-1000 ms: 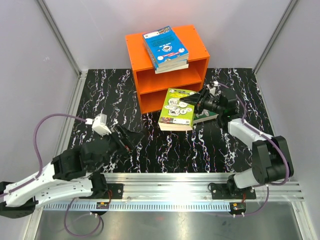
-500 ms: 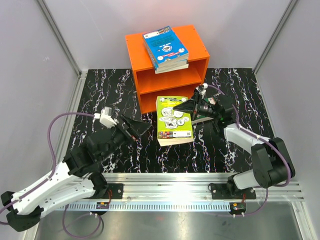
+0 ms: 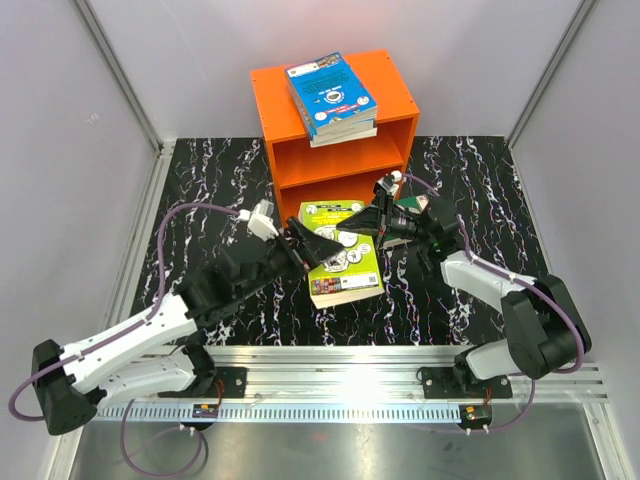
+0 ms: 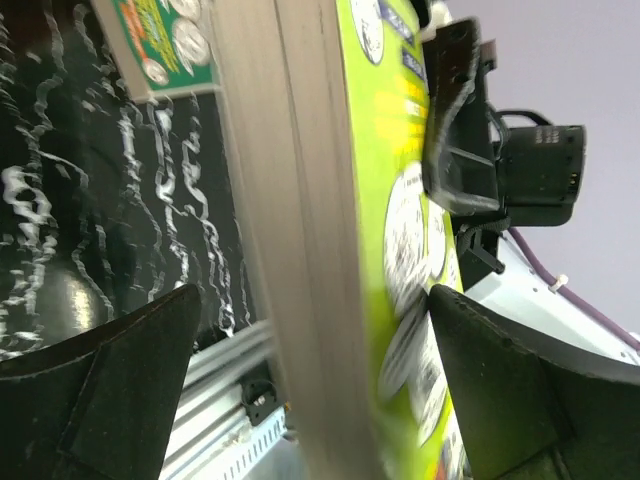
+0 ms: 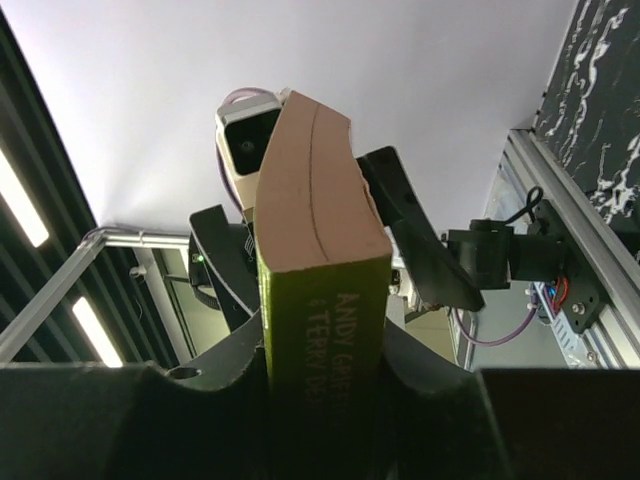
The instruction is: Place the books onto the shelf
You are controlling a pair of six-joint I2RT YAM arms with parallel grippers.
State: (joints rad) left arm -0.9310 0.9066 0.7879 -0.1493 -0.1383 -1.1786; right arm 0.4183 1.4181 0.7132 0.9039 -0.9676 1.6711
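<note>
Your right gripper [image 3: 372,221] clamps the thick lime-green paperback [image 3: 346,276] by one end. Your left gripper [image 3: 322,250] is released, its jaws spread wide astride the glossy cover and page block.

You had a black tabletop [image 3: 400,310] veined in white, with pale walls [image 3: 180,60] around it and a silver rail [image 3: 340,365] along its near edge. Strip lights [image 5: 22,200] glowed overhead.

I see a bright orange shelf [image 3: 392,88], blue books [image 3: 330,95] with cartoon covers, a lime-green book [image 3: 345,268] patterned with round white cartoon pictures, and a black surface [image 3: 200,195] veined in white marbling.
</note>
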